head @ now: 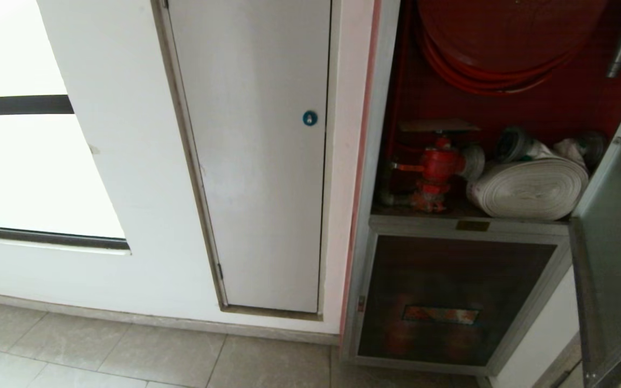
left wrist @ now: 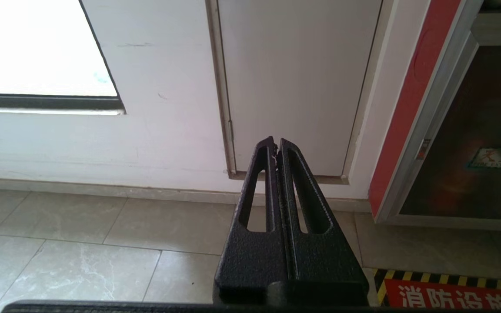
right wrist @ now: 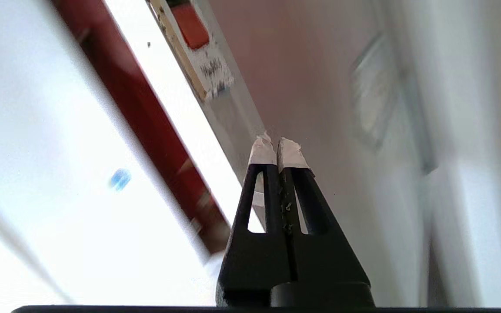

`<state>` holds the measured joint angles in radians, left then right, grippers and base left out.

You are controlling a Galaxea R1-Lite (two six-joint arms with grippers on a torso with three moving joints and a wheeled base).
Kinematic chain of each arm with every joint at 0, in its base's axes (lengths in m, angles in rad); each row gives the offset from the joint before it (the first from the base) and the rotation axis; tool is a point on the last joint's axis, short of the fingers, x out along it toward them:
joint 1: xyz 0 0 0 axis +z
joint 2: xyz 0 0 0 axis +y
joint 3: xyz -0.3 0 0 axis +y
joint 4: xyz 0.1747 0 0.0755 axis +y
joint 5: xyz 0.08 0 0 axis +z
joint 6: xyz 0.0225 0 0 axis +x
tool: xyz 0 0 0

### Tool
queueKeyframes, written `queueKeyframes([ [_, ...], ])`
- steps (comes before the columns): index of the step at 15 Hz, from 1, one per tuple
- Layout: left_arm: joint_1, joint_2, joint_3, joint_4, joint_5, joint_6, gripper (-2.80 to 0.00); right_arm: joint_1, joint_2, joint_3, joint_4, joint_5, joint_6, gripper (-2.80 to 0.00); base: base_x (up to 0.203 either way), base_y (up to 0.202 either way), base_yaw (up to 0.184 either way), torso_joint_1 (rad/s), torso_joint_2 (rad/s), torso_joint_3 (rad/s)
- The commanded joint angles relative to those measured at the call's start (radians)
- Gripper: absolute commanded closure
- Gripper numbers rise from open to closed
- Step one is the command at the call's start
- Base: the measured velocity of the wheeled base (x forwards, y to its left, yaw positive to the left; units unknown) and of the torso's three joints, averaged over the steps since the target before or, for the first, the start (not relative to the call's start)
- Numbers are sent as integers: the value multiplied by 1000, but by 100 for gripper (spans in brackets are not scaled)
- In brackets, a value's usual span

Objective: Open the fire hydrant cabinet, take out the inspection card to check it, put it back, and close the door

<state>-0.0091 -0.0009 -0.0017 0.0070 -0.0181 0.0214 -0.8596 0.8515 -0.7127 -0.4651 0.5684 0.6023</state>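
White wall and pale floor tiles [head: 100, 350] fill the left of the head view, w/ a bright window [head: 25, 161] and a plain white panel door [head: 256, 161] carrying a small blue round lock [head: 309, 118]. At right stands the fire hydrant cabinet [head: 380, 134], open: red interior, red hose reel [head: 504, 43] cut off at the top edge, red valve [head: 435, 170] low at left, white rolled hose [head: 531, 188] lying beside it. A thin flat pale sheet, prob. the inspection card [head: 439, 126], lies level across the top of the valve, long axis running left-right; its markings are too dim to read. The door [head: 618, 242], tinted glass in a silver frame, is swung out at the right edge, only partly in frame. Below sits a smaller lower dark-glass door [head: 450, 302], shut.

Neither arm appears in the head view. Only the left wrist view shows the left gripper [left wrist: 276, 145]: fingers pressed together, holding nothing, hanging low over the tiles and aimed at the foot of the white panel door, w/ a red floor sign w/ yellow-black stripes [left wrist: 450, 293] nearby. Only the right wrist view shows the right gripper [right wrist: 276, 145]: white-taped tips closed together, empty, pointing at a tilted silver frame edge. That view is smeared, so which part of the cabinet it faces can't be told.
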Motion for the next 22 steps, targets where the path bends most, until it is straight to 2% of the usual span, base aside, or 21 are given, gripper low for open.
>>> queueKeyframes([
  [1, 0, -1, 0, 0, 0, 0, 0, 3, 0, -50, 67, 88, 4, 0, 0, 0, 0, 0, 0, 0],
  [2, -2, -1, 0, 1, 0, 0, 0, 5, 15, -85, 120, 166, 4, 0, 0, 0, 0, 0, 0, 0],
  [4, 0, -1, 0, 1, 0, 0, 0, 26, 72, -121, 153, 268, -4, 0, 0, 0, 0, 0, 0, 0],
  [9, 0, -1, 0, 1, 0, 0, 0, 202, 318, -241, 157, 289, -108, 0, 0, 0, 0, 0, 0, 0],
  [10, 0, -1, 0, 1, 0, 0, 0, 261, 360, -264, 158, 270, -121, 0, 0, 0, 0, 0, 0, 0],
  [12, 0, -1, 0, 1, 0, 0, 0, 380, 439, -308, 158, 183, -153, 0, 0, 0, 0, 0, 0, 0],
  [15, 0, -1, 0, 1, 0, 0, 0, 547, 576, -398, 158, -6, -209, 0, 0, 0, 0, 0, 0, 0],
  [17, 0, -1, 0, 1, 0, 0, 0, 619, 668, -477, 160, -87, -221, 0, 0, 0, 0, 0, 0, 0],
  [22, 0, -1, 0, 1, 0, 0, 0, 743, 931, -721, 167, -220, -225, 0, 0, 0, 0, 0, 0, 0],
])
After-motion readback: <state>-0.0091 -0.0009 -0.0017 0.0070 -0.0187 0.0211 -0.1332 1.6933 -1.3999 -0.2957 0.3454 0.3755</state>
